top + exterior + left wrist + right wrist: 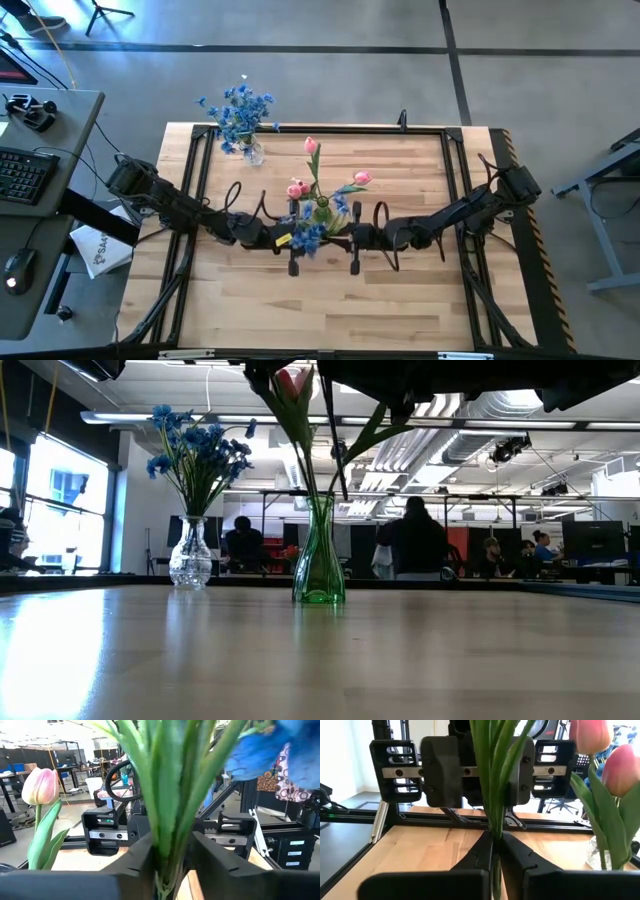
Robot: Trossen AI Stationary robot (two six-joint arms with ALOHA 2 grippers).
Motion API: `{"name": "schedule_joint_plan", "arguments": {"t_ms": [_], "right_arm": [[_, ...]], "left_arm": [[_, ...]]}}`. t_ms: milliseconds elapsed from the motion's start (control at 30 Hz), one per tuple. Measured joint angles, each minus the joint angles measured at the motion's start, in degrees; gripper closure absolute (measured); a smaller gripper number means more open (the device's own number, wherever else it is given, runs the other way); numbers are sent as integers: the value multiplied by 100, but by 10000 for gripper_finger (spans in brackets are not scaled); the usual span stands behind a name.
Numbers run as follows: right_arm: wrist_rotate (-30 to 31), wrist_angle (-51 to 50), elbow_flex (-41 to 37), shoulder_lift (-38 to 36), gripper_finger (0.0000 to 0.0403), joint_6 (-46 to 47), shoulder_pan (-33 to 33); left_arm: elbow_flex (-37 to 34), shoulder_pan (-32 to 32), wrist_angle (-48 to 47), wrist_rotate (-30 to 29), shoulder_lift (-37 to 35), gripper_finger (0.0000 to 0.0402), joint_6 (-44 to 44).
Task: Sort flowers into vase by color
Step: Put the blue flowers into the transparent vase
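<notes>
- The flower in hand is a blue spray (308,238) on a long green stem, held just beside the green vase (319,565) that stands near the middle of the counter (400,290).
- That green vase already holds pink tulips (299,188), and the blue blossoms near them are on the spray in hand.
- The left claw (172,865) has its fingers on either side of the bundle of green stems and leaves, closing in narrowly on them; from where I stand I cannot say whether it grips firmly yet.
- The right claw (495,855), facing it from the other side of the green vase, is pinched shut on a thin green stem.
- So I judge the step in hand to be a handover or a two-handed pull: one stem, held between both claws right next to the green vase.
- Off toward the far left corner of the counter from the green vase stands a clear glass vase (190,557), full of blue flowers (237,108) (the place for blues, I take it).
- The next move, as I see it, calls for one claw to take a sure hold and the other to let go, then a straight lift so the tulips are not dragged out.
- After that the blue spray should travel from the green vase to the clear glass vase, stem down.
- People (413,540) sit and stand in the room well behind the green vase, away from the work.
</notes>
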Motion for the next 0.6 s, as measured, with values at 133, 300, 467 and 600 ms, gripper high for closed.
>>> {"name": "schedule_joint_plan", "arguments": {"t_ms": [133, 300, 467, 600], "right_arm": [[-26, -45, 0, 0, 370, 117, 12], [-27, -35, 0, -26, 320, 123, 120], [152, -203, 0, -304, 278, 96, 375], [151, -596, 0, -625, 269, 164, 627]], "left_arm": [[2, -89, -135, -18, -9, 352, 111], [94, -432, -385, -474, -112, 393, 406], [635, -980, -2221, -1222, -561, 390, 268], [1256, -1455, -4030, -1999, -980, 394, -138]]}}
